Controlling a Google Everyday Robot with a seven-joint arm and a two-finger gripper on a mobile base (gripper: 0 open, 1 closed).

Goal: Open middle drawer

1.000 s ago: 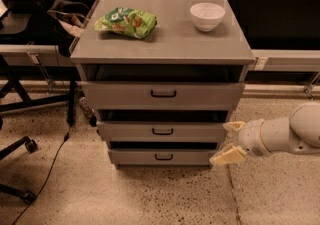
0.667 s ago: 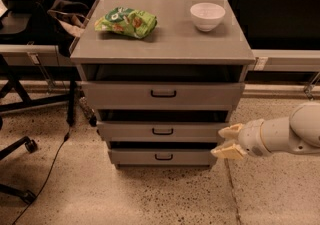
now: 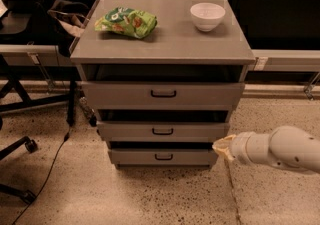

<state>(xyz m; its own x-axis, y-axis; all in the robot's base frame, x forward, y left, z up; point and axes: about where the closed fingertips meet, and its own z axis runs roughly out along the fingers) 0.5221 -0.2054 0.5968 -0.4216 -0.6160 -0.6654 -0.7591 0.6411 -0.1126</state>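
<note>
The gripper (image 3: 220, 147) hangs low at the right front corner of the grey table (image 3: 175, 44). Its jaws are pressed together. Just left of it sits the middle drawer (image 3: 200, 132), slightly out, second of three. On top lie a green bag (image 3: 126, 22) and a white bowl (image 3: 207, 16).

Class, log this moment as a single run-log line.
stage: pre-grasp | pincer: low right, beside right end of middle drawer | handle: untouched | cabinet top: green bag, white bowl
</note>
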